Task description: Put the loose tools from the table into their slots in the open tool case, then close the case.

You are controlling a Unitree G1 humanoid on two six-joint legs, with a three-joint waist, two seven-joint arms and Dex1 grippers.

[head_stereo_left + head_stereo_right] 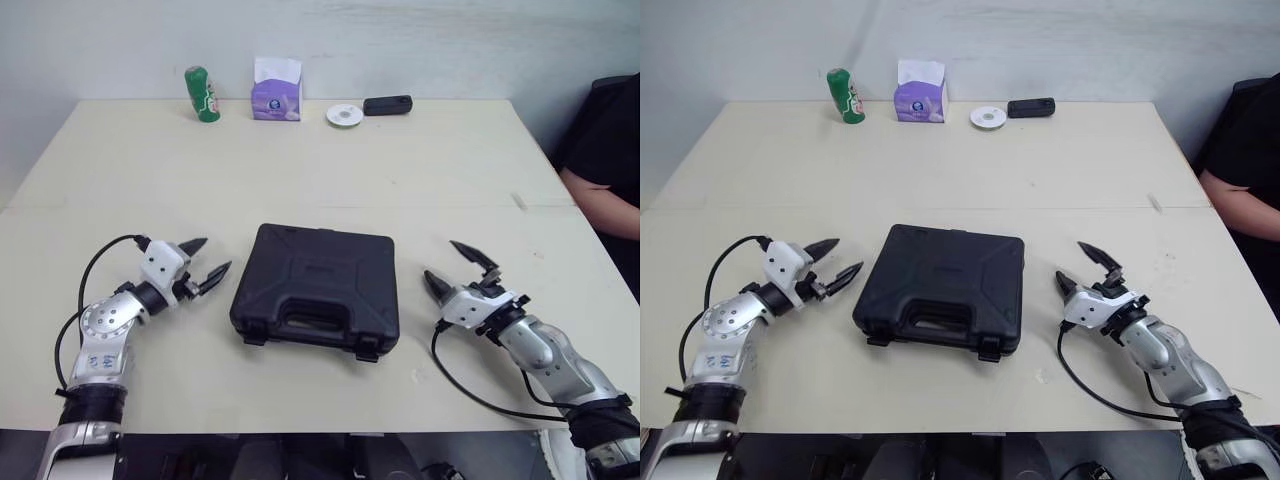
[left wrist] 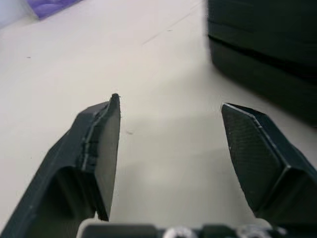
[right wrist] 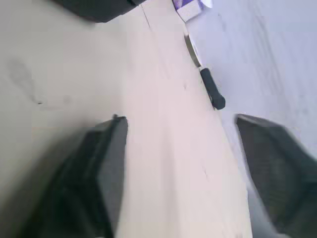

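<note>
An office or plain test room is suggested. A wide pale desk [image 1: 420,170] is set against a bare white wall [image 1: 450,40]. Everyday items are lined along its far edge: a green can [image 1: 202,95], a purple tissue box [image 1: 277,95], a small white disc [image 1: 345,115] and a black device [image 1: 387,105]. A person [image 1: 612,170] in dark clothing is seen at its right side.

Black tool case [image 1: 316,290] lies shut mid-table [image 1: 400,170], handle toward me. My left gripper [image 1: 212,256] sits just left of it and my right gripper [image 1: 442,260] right of it, both spread and empty. Green can [image 1: 202,95], tissue pack [image 1: 277,90], white disc [image 1: 345,115] and black device [image 1: 387,105] line the far edge.
</note>
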